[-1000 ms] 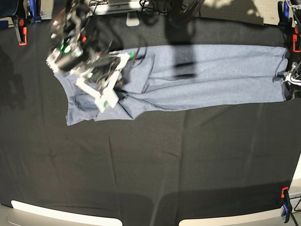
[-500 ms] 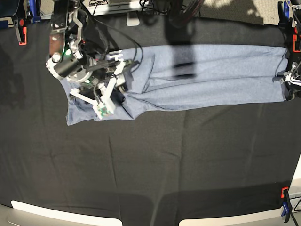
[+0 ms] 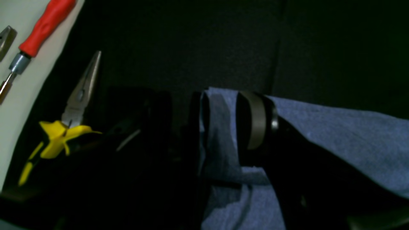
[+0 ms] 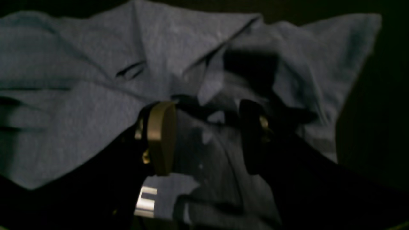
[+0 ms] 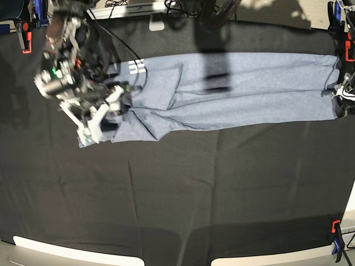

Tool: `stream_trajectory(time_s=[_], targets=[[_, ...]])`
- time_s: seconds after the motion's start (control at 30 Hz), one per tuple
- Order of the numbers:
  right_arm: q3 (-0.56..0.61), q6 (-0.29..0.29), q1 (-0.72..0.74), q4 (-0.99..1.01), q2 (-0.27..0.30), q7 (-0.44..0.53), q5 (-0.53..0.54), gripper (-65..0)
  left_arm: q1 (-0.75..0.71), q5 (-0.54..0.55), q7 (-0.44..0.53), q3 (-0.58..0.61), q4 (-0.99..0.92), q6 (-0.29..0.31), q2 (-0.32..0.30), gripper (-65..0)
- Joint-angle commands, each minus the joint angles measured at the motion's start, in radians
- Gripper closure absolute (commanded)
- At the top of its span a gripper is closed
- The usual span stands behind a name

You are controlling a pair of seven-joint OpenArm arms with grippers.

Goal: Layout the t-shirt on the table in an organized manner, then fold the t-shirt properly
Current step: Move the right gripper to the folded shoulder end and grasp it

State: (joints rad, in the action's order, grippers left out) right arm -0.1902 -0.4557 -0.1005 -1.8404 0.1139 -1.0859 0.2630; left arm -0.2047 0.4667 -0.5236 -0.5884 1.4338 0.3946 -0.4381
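**Base view: t-shirt stretching across the table between both grippers**

Lying as a long band on the far part of the table (image 5: 194, 188), t-shirt (image 5: 249, 83) running from one side edge almost to the other. Showing white lettering (image 5: 136, 66) near the rumpled end.

Hovering over that rumpled end, right gripper (image 5: 102, 113) (image 4: 206, 137) standing released, jaws spread wide. Holding nothing; creased blue-grey cloth lying beneath and between the fingers (image 4: 161, 137) in the right wrist view.

Sitting at the opposite end, left gripper (image 5: 339, 91) (image 3: 220, 127) hovering part open above the shirt's edge. Showing below the gap between the jaws, that edge; nothing clamped there.

Lying well off to the side in the left wrist view, yellow-handled pliers (image 3: 68, 127) and a red-handled screwdriver (image 3: 41, 25).
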Motion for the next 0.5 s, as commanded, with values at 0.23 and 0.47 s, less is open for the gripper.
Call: stream_trajectory(time_s=[0.23,0.47], targets=[[0.03,0.004,0.064,0.042,-0.019,-0.004,-0.001,-31.2,0.008,0.013,0.023,-0.006,0.021,0.003,-0.022,-29.8],[0.03,0.004,0.073,0.076,-0.023,-0.015,0.003,-21.5,0.008,0.013,0.024,-0.006,0.021,0.003,-0.022,-29.9]])
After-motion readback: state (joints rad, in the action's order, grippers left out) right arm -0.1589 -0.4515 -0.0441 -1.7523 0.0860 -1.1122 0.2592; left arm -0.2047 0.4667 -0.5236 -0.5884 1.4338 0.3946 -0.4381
